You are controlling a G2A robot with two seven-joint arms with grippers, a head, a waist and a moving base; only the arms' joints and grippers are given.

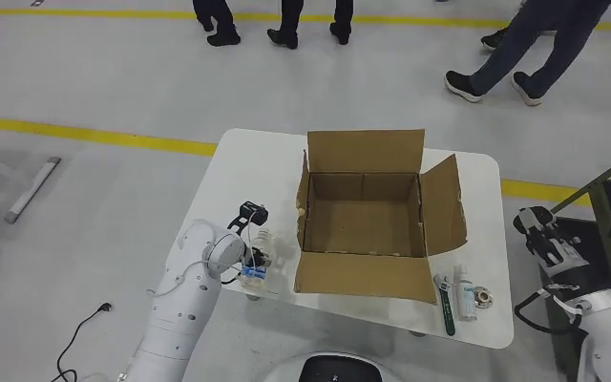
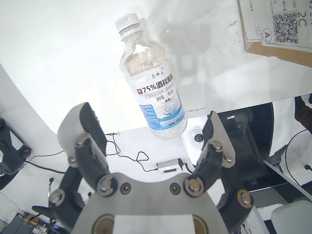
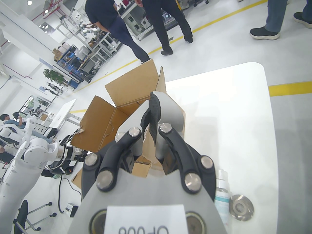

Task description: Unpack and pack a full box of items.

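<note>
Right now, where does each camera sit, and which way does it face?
Top view: above the arms, looking down on the table and box; left arm and right arm show.
Left wrist view: on the left wrist, facing a bottle at the table's edge; the open left gripper shows.
Right wrist view: on the right wrist, facing across the table to the box; the shut right gripper shows.
All three share the box.

Open empty cardboard box (image 1: 368, 224), flaps out, sits mid-table (image 1: 250, 162); clear white-capped bottle (image 2: 150, 83) lies by the left robot-side corner; small bottle (image 1: 464, 291), metal disc (image 1: 483, 297), green tool (image 1: 447, 307) lie by the right one.
</note>
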